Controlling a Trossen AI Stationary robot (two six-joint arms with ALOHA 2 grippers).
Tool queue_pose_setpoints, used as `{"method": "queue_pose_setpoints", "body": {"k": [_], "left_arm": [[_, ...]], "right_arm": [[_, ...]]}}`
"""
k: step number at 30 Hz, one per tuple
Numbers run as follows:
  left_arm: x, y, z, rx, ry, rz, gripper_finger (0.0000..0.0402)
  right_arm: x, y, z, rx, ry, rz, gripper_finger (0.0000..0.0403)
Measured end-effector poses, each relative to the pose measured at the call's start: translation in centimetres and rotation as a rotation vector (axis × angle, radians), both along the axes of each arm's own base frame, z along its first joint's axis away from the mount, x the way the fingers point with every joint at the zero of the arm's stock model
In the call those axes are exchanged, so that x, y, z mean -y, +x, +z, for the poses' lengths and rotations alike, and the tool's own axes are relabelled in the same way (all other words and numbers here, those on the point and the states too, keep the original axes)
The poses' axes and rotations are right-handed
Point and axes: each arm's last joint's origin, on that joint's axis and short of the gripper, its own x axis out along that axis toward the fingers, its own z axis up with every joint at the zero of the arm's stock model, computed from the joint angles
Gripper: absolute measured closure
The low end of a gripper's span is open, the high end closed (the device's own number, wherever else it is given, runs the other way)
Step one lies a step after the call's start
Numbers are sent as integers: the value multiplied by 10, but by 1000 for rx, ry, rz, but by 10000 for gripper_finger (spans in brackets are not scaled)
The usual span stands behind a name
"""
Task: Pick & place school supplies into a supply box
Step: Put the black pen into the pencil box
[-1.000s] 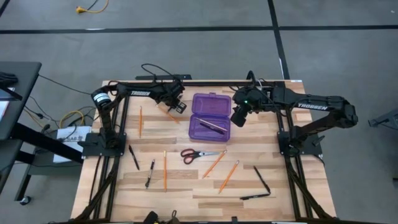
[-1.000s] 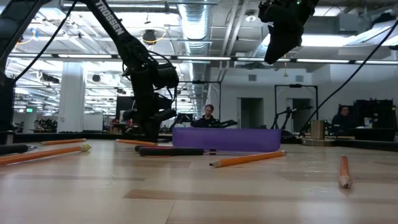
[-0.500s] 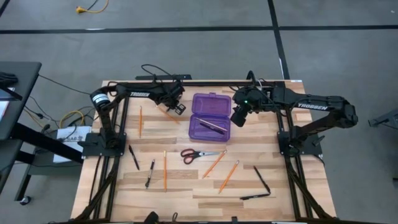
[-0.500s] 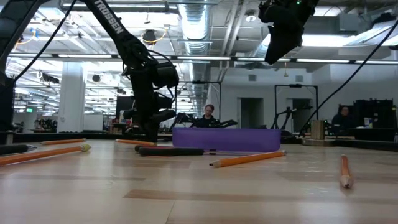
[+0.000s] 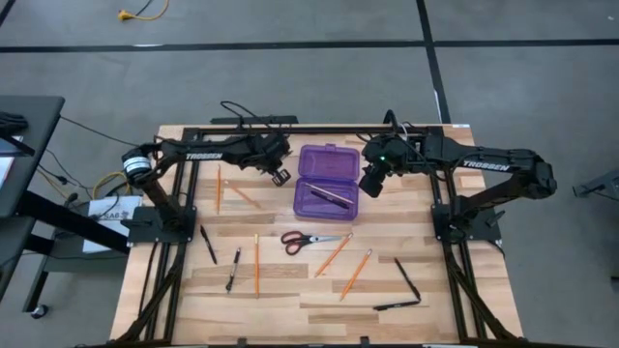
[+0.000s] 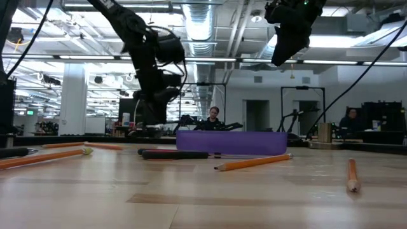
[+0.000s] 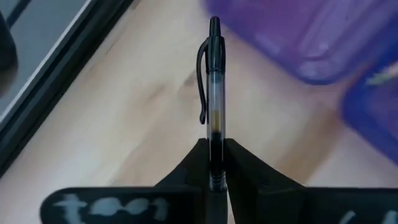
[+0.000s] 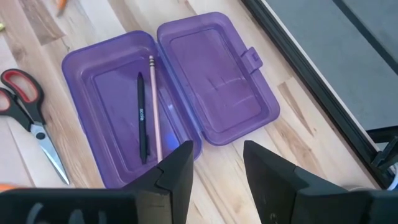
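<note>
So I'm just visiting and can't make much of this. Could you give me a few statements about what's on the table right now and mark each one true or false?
1. The left gripper is clamped on a black pen. True.
2. The purple supply box has its lid closed. False: it lies open, both halves flat on the table.
3. A pen and a pencil already lie inside the box. True.
4. The right gripper is holding the scissors. False: its fingers are open and empty above the box, and the scissors lie on the table.
5. Every pencil has been put away. False: several orange pencils are scattered on the wood.
</note>
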Motion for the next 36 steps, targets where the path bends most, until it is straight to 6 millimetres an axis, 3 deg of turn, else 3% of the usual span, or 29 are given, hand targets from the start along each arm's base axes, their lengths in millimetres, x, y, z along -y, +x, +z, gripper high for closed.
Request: {"method": "queue_pose_setpoints", "body": {"k": [10,18,25,32,36], "left_arm": [[45,41,38,34,129,-342,385],[71,58,62,16,266,-659,385],[75,63,57,-2,289,-808,385],[76,83,20,-83,246,-854,385],[77,98,12,-88,231,-870,385]], "right_arm": [[1,-2,-1,-26,-6,7,267],[1,-6,-3,-78,1,13,267],[0,-8,-4,-100,5,15,267],[0,-8,-4,-105,4,18,267],[0,-9,-5,-114,7,18,267]]}}
